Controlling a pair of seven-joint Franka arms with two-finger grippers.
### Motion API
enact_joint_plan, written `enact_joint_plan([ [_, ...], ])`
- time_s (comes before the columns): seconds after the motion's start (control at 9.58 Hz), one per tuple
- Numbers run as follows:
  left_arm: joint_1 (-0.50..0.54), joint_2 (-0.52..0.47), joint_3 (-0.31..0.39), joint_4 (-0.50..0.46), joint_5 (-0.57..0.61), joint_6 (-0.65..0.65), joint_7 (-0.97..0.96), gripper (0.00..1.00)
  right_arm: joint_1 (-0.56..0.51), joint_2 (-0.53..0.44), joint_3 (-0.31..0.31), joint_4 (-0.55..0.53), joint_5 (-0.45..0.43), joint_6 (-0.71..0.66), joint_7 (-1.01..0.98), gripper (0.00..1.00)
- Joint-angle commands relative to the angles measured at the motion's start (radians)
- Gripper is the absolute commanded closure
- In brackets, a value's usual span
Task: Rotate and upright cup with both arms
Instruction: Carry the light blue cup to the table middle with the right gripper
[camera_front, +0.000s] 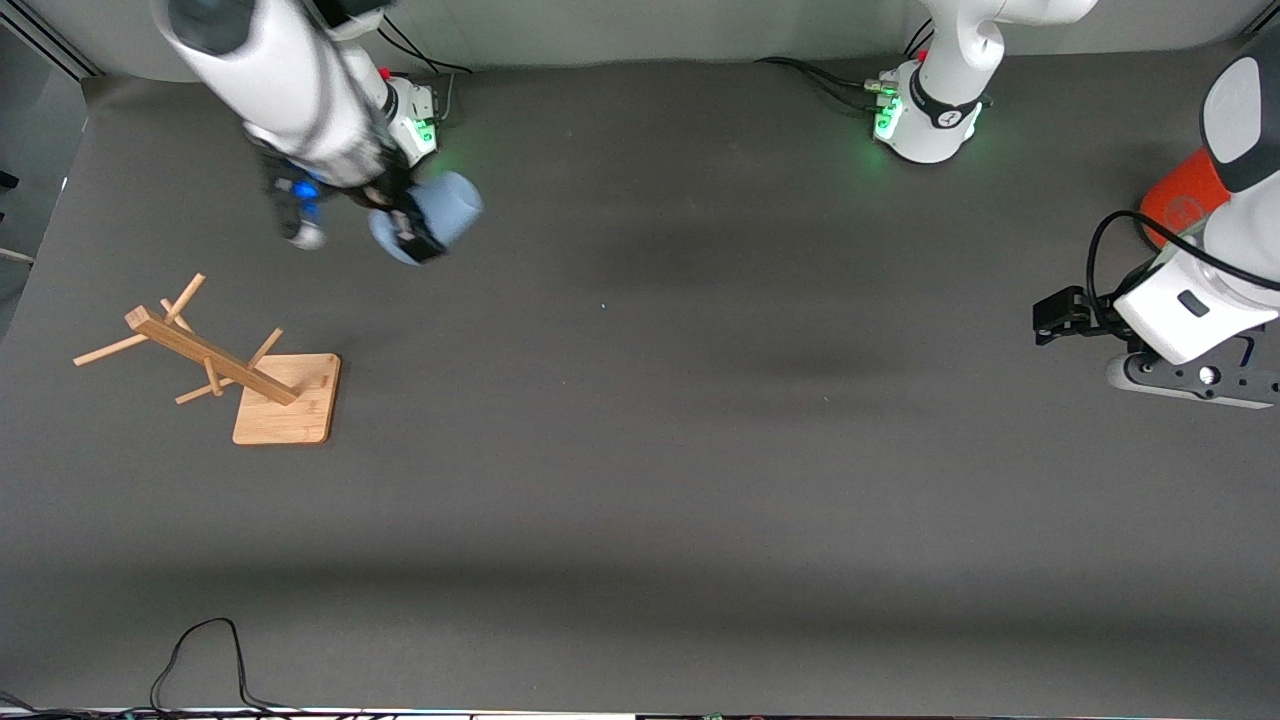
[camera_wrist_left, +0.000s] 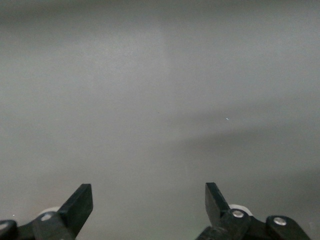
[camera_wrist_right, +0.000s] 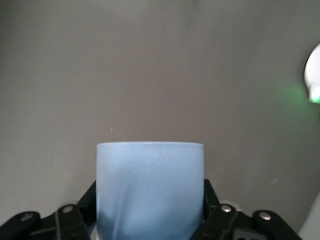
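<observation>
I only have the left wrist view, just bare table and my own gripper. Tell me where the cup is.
Observer: The cup is in the right gripper, lifted off the table near the right arm's base.
Operator: Confirm the grip.
Observer: The right wrist view shows the fingers shut against both sides of the cup.
Operator: Report where my gripper sits.
Observer: The left gripper waits open at the left arm's end of the table, near an orange can.

Two arms (camera_front: 300, 90), one pale-blue cup (camera_front: 445, 210), one wooden rack (camera_front: 225, 365) and one orange can (camera_front: 1185, 205).
</observation>
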Motion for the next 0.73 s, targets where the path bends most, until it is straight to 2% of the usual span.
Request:
enact_joint_plan([
  [0.0,-0.008,0.01,0.008,0.026,-0.004,-0.021,0.015,0.0,0.101,0.217,0.018,0.171,-0.07,0.039,0.242,0.56],
  [0.21,-0.008,0.01,0.008,0.026,-0.005,-0.021,0.015,0.0,0.242,0.402,0.018,0.294,-0.26,0.052,0.471,0.56],
  [0.63,-0.008,0.01,0.008,0.026,-0.004,-0.021,0.015,0.0,0.39,0.68,0.017,0.449,-0.461,0.097,0.737,0.56],
])
